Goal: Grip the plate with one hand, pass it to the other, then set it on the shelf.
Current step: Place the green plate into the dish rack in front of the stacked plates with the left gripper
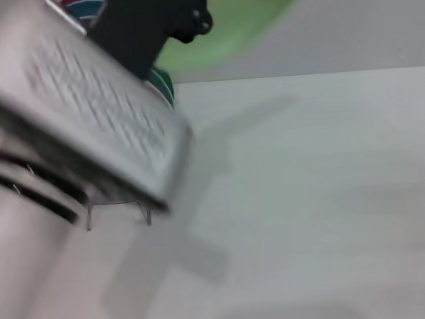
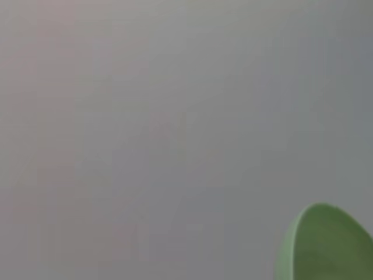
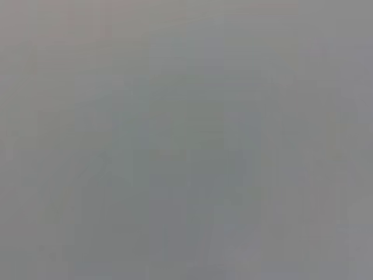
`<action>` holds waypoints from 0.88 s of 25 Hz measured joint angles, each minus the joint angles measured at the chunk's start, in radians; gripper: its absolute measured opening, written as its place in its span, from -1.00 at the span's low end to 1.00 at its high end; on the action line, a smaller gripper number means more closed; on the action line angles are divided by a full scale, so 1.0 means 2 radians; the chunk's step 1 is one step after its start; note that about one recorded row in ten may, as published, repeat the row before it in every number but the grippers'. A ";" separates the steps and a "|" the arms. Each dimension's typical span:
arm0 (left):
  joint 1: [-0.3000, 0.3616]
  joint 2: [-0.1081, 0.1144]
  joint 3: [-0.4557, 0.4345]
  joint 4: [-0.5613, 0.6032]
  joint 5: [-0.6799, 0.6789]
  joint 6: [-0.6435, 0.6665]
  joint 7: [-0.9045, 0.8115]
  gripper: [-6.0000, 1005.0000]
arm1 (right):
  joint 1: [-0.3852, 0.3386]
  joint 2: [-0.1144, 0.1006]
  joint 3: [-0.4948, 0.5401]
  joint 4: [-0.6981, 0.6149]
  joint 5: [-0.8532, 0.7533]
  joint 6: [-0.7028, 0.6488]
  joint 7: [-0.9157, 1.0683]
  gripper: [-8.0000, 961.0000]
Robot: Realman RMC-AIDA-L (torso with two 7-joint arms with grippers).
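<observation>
Left arm (image 1: pixel 71 118) close up, end effector (image 1: pixel 155 21) gripping plate (image 1: pixel 246 18)

The left arm (image 1: pixel 71 118) looms large and blocks the near-left of the desk (image 1: pixel 326 217). Beyond it, the plate (image 1: pixel 239 19) hangs above the desk's far edge. To the arm's right, the desk surface lies open.
</observation>
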 joint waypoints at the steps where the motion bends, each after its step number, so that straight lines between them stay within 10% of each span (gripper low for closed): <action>1: -0.003 -0.001 0.013 0.023 0.018 0.052 -0.005 -0.84 | 0.000 0.000 0.004 -0.005 0.001 -0.001 -0.001 0.27; 2: -0.012 -0.001 0.033 0.094 0.070 0.212 -0.056 -0.84 | 0.003 0.000 0.009 -0.015 0.001 -0.005 -0.006 0.27; 5: -0.019 0.006 0.032 0.156 0.115 0.336 -0.136 -0.84 | 0.005 0.000 0.009 -0.021 0.001 -0.007 -0.017 0.27; 7: -0.039 0.031 0.007 0.263 0.147 0.481 -0.299 -0.84 | 0.009 0.000 0.007 -0.029 0.000 -0.008 -0.031 0.27; 14: -0.132 0.067 -0.026 0.562 0.147 0.666 -0.486 -0.84 | 0.012 -0.001 0.002 -0.037 -0.006 -0.010 -0.058 0.27; 18: -0.186 0.065 -0.028 0.726 0.148 0.715 -0.490 -0.84 | 0.018 -0.001 0.002 -0.046 -0.011 -0.014 -0.062 0.27; 22: -0.204 0.065 -0.022 0.770 0.149 0.721 -0.476 -0.84 | 0.025 -0.003 0.001 -0.053 -0.021 -0.017 -0.062 0.27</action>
